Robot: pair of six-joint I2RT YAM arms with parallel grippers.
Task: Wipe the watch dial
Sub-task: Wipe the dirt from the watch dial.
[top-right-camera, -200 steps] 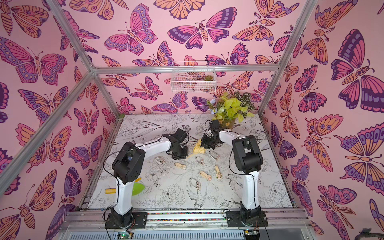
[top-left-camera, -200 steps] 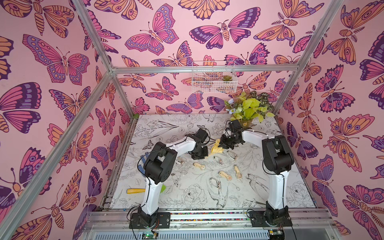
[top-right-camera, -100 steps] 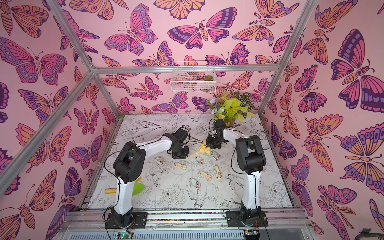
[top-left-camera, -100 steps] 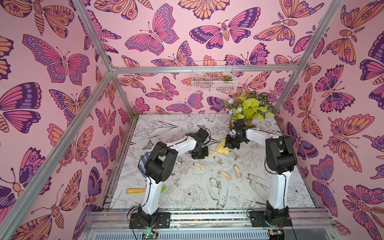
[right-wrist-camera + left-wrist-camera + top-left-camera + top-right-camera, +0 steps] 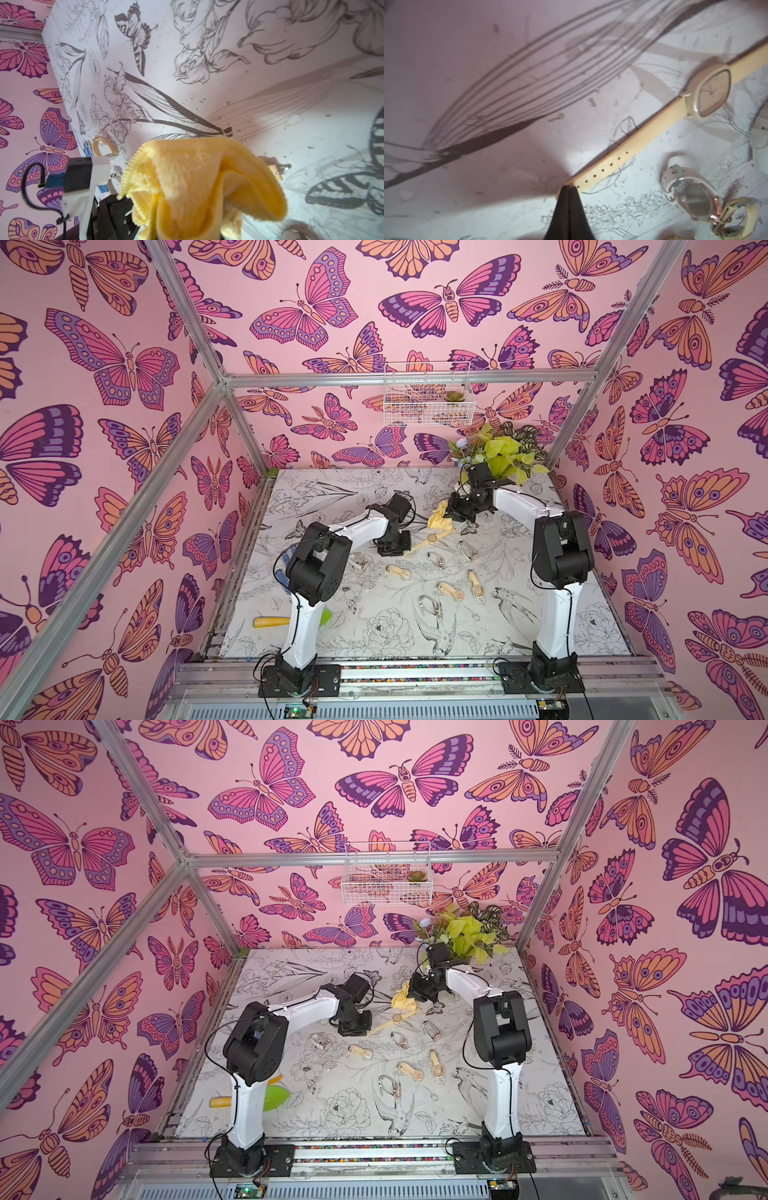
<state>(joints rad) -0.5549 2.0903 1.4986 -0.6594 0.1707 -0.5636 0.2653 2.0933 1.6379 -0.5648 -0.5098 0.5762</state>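
Left pincer point(image 5: 568, 190) is down on the flower-printed white surface point(image 5: 332, 489), jaws closed together at the holed end of the cream-strapped wristwatch point(image 5: 643, 135). It looks like a nip on the strap tip only. The watch lies flat and stretched out mid-surface between the two arms, its pale rounded-square dial point(image 5: 432, 538) face up and uncovered. Right pincer point(image 5: 452, 514) is clamped on a bunched yellow fleecy cloth point(image 5: 440, 520), which hangs just beyond the dial on the far side; whether it touches the strap cannot be told from a top view. In the right wrist view the cloth fills the middle and hides the dial altogether. Risks, as judged:

- **Blind approach:** the wrist camera cannot see the dial, so the wad may land on strap or surface instead of glass.
- **Weak hold:** the grip is at the end of a limp strap, so a sideways stroke likely swings the case around that point or pulls the tip out of the jaws. Stroking along the strap, away from the left pincer, would pull it taut instead.
- **Snagging:** loose folds could catch the strap's free end and flip the watch.
- **Neighbours:** a glass-faced watch with a cream band point(image 5: 691, 199) lies just beside the strap, with other small watches point(image 5: 436, 559) near, and a wide sweep would drag them.
- **Collision:** both wrists are close over the same spot, so a low approach could knock the left one.
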